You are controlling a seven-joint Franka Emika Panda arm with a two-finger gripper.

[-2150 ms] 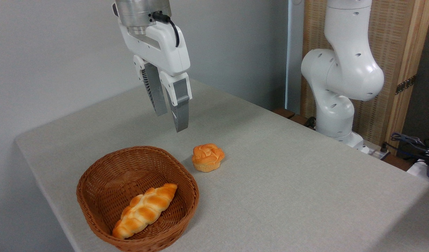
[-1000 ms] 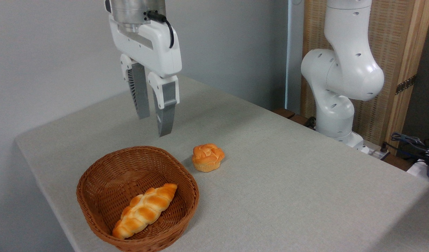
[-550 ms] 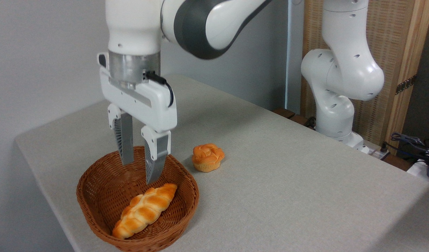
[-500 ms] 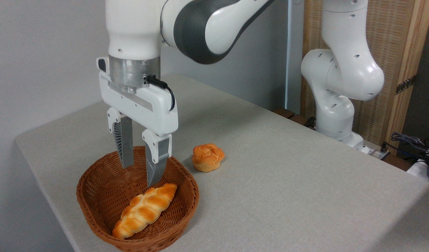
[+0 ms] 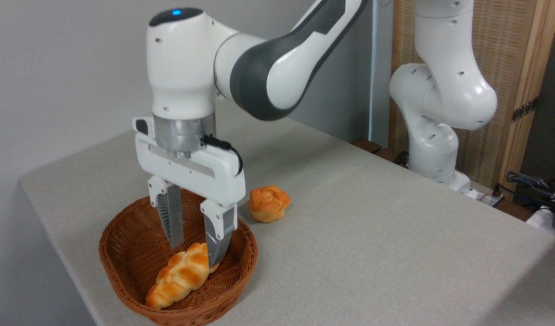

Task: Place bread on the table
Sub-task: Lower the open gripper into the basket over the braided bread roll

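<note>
The white two-finger gripper [image 5: 195, 254], fingers apart, was poised astride the upper end of the long braided golden-orange bread [image 5: 180, 276] in the brown wicker basket [image 5: 123, 253] near the grey-beige table's [image 5: 372, 235] front left corner, where so off-centre a grasp risked the loaf tipping out.

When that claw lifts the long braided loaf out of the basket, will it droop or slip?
The long braided golden-orange loaf probably stays stiff, though held near one end it may tilt. Its glossy crust looks slippery, but the creases should help the gripper. It looks light for its size.

Plain grey wall [image 5: 69, 68]; woven wood-framed panel [image 5: 517, 81] right.
</note>
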